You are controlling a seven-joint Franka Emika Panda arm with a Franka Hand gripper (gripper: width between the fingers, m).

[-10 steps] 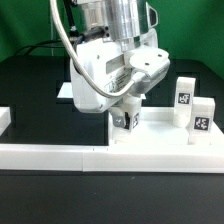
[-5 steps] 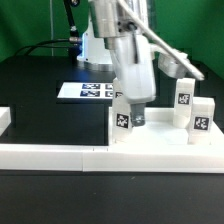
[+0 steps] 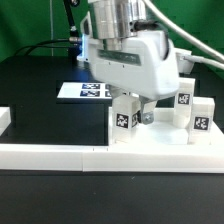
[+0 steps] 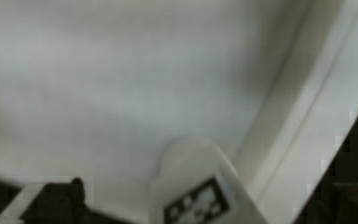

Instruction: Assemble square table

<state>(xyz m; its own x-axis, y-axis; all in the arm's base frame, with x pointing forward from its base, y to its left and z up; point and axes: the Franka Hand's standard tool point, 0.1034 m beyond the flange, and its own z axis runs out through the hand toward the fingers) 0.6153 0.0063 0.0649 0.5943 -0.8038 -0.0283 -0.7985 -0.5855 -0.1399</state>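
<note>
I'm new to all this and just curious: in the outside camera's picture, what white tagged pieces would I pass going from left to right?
Flat marker board at the back, then a tagged leg under the gripper, then another leg, then the rightmost leg.

Inventory as I see it over my bench (image 3: 30, 75):

- Tabletop (image 3: 160, 130), white, tray-like: one.
- Legs standing upright with tags showing: three — leg (image 3: 124, 119) at nine o'clock of the group, second leg (image 3: 184, 100) at two o'clock, third leg (image 3: 202, 117) at three o'clock.
- Marker board (image 3: 80, 91): one.
- Border rail (image 3: 60, 155): one.
- My fingers (image 4: 43, 205): two.
</note>
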